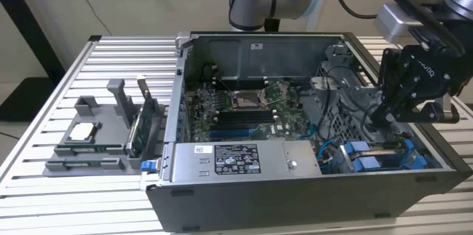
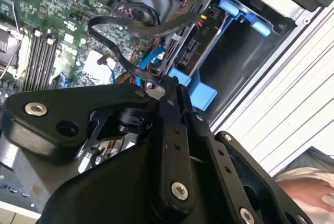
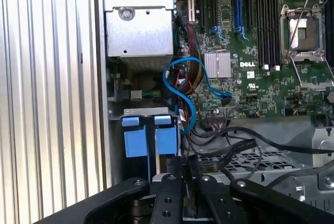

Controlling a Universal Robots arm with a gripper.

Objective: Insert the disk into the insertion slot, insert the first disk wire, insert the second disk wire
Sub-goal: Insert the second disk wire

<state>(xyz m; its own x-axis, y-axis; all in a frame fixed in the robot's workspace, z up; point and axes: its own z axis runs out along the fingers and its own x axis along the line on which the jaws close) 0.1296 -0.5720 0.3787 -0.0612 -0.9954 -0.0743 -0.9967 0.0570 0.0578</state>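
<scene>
We saw the gripper (image 1: 405, 114) lowered inside the computer case (image 1: 296, 202) near the insertion slot (image 1: 384, 157); its fingers were nearly closed.

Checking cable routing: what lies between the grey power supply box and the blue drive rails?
In the first wrist view, a looping blue cable and a wire bundle lie between the power supply box and the blue rails.

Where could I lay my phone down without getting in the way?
The ribbed table is bare behind the grey parts holder, on the exterior view's left, and along the front edge below it. The open computer case is crowded with cables and boards, and the pincer hangs over the blue drive bay.
</scene>
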